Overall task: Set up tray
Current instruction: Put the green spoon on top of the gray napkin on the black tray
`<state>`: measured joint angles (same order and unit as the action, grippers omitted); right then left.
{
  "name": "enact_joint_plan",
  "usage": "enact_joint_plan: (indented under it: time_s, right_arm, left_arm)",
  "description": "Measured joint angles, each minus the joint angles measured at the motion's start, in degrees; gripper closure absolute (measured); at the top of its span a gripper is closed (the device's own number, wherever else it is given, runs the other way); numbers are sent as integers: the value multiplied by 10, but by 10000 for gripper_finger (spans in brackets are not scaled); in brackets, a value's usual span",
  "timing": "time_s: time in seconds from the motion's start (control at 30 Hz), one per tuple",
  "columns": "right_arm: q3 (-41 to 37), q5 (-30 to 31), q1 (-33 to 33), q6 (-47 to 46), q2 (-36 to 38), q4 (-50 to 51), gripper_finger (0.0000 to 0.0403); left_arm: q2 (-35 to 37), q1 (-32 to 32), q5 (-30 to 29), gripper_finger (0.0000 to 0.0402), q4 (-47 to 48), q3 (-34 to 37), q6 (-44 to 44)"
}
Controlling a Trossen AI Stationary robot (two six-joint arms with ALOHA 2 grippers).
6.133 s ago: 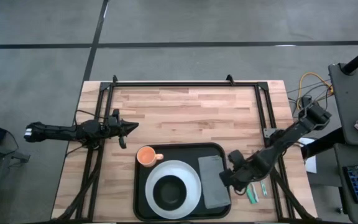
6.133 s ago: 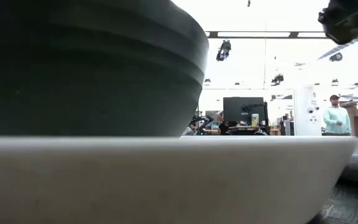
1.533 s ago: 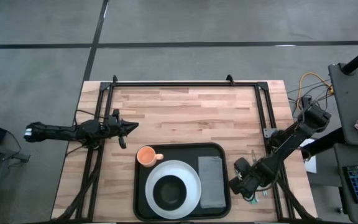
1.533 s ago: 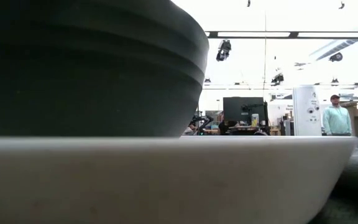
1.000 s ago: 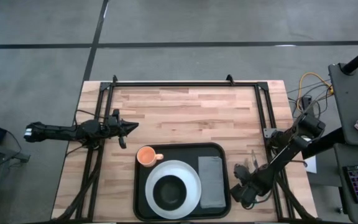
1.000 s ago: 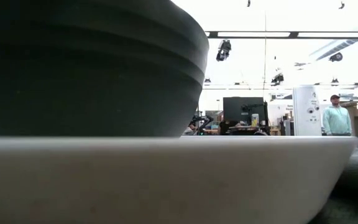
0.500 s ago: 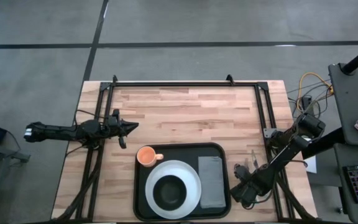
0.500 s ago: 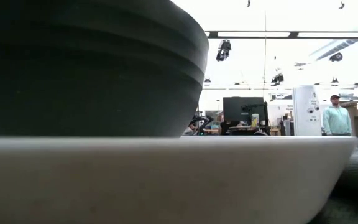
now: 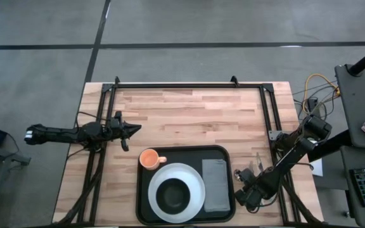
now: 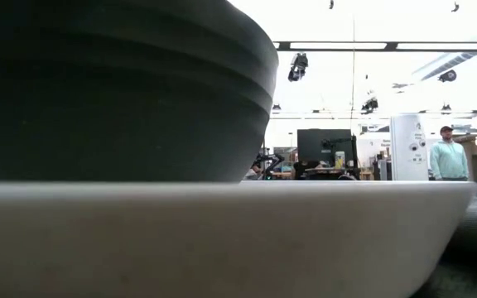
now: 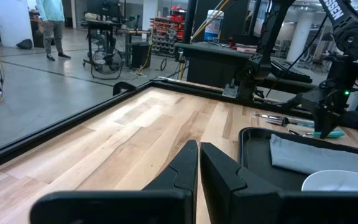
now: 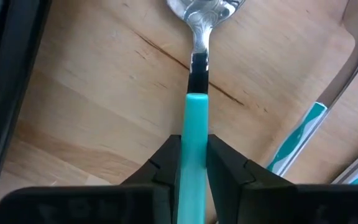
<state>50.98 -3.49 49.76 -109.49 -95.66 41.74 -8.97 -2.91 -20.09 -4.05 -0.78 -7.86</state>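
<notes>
Wood tabletop from above: your tray [image 9: 185,154] sits at the near edge, just left of the right gripper [image 9: 247,196], the nearer arm. Level with the table, bowl [image 10: 114,87] and plate [image 10: 222,236] fill most of the view. Left wrist: left gripper [image 11: 199,163] clenched, idle far left. Right wrist: fingers clamp a teal spoon [image 12: 196,93], its handle running straight along them; carry it left

Black tray [image 9: 146,209], flat, near table edge.
Rounded corners, raised rim; carries plate, bowl, cup, napkin.
</notes>
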Motion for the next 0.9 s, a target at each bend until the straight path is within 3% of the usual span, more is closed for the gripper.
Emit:
enact_joint_plan:
  time_s: [0.37,0.53,0.9]
  right_arm:
    - [0,14,-1,-81,52,9,359]
    - [19,84,-2,-160,65,9,358]
    - [77,127,-53,-133,59,19,358]
  left_arm:
    - [0,0,0,402,0,0,0]
    - [0,0,0,402,0,0,-2]
    - [0,0,0,402,0,0,-9]
